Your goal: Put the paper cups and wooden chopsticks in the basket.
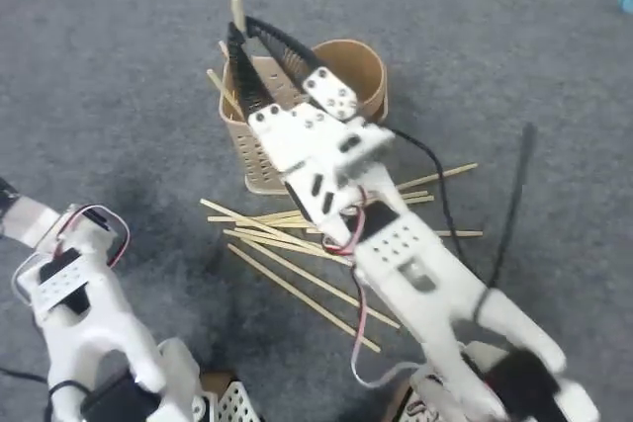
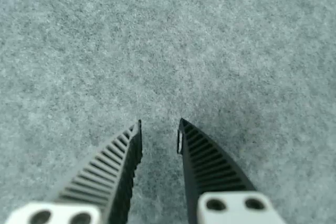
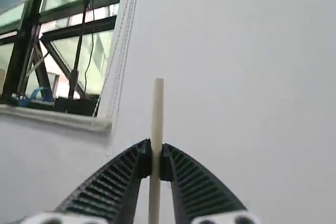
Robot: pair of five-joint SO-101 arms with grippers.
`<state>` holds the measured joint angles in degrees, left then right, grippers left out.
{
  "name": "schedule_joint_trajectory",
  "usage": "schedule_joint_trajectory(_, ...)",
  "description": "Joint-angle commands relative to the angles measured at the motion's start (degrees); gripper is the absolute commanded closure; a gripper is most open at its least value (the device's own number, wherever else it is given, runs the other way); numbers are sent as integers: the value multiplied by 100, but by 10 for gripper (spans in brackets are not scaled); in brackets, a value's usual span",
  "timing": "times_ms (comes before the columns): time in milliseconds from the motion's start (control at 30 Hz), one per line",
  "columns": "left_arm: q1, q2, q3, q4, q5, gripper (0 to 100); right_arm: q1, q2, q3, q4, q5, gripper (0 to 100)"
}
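Plainly a pale, straight, blunt-ended wooden chopstick (image 3: 157,103) clamped in right tool (image 3: 156,153); left tool (image 2: 159,129) apart.

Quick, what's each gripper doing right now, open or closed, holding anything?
Left gripper: open, holding nothing.
Right gripper: closed on a wooden chopstick.

No legible text, label, brand, number or sign on the tan slotted plastic basket (image 1: 245,145), brown paper cup (image 1: 362,74), pale wooden chopsticks (image 1: 277,240) or grey felt tabletop (image 1: 119,96).
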<state>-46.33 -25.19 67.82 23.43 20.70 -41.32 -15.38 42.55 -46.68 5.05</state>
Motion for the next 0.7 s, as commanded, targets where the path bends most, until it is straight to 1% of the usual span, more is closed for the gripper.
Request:
schedule_joint_trajectory(0, 62, -18, -207, -149, 35, 885, 75, 629, -457, -576, -53, 988)
schedule_joint_trajectory(133, 62, -18, -207, -158, 35, 885, 57, 1059, -448, -708, -18, 987)
schedule_joint_trajectory(200, 62, -18, -207, -158, 35, 885, 40, 1068, -431, -673, -35, 957)
schedule_joint_trajectory(333, 62, -18, -207, -158, 35, 885, 31, 831, -448, 215, -53, 875)
schedule_joint_trajectory(400, 62, -18, -207, -158, 35, 885, 31, 602, -431, 602, -149, 883)
schedule_joint_trajectory(533, 62, -18, -207, -158, 35, 885, 110, -75, -246, 1077, -721, 917)
schedule_joint_trajectory(667, 62, -18, -207, -158, 35, 885, 92, -1156, 369, 1763, -791, 918)
